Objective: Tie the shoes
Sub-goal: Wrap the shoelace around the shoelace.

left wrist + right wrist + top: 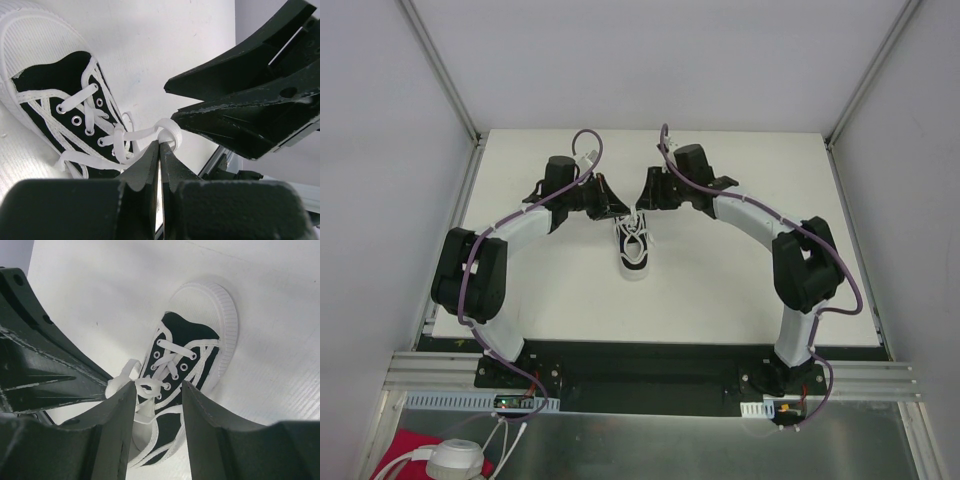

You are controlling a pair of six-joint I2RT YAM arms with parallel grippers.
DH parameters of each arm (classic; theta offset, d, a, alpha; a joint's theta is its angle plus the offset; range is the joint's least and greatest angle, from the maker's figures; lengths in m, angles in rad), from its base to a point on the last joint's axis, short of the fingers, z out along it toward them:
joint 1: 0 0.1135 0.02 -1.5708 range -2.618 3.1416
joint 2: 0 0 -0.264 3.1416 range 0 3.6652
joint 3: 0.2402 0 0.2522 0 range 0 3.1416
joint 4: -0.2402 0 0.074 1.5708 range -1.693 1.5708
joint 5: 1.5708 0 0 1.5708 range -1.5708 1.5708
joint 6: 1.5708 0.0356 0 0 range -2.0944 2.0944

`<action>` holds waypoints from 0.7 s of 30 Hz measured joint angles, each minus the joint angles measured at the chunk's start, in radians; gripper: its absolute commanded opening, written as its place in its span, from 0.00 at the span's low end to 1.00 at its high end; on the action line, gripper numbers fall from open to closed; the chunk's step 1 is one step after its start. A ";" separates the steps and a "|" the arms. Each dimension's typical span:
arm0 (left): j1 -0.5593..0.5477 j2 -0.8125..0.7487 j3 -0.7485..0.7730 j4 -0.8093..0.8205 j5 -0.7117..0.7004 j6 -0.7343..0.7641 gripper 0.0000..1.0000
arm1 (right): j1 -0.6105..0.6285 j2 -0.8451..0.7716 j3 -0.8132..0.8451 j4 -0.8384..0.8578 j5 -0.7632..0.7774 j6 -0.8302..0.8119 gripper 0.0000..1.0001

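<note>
The shoe (pixel 635 252), a small black sneaker with a white sole, lies mid-table with its toe toward the arm bases. Both grippers meet over its far, heel end. My left gripper (pixel 161 143) is shut on a loop of white lace (pixel 171 131) that runs back to the top eyelets. My right gripper (pixel 159 385) stands open, its fingers (pixel 122 407) astride the upper laces and the shoe's opening, with a small lace loop (pixel 150 386) lying between them against the left one. In the top view the left gripper (pixel 618 211) and right gripper (pixel 648 204) nearly touch.
The shoe rests on a white table board (pixel 740 290) with grey walls on three sides. A metal rail (pixel 650 385) carries the arm bases at the near edge. A red cloth (pixel 405 450) and a white object (pixel 455 462) lie below it at the bottom left.
</note>
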 measured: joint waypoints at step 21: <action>0.000 0.014 0.000 0.001 0.000 -0.013 0.00 | 0.017 0.000 -0.018 0.002 -0.034 0.007 0.44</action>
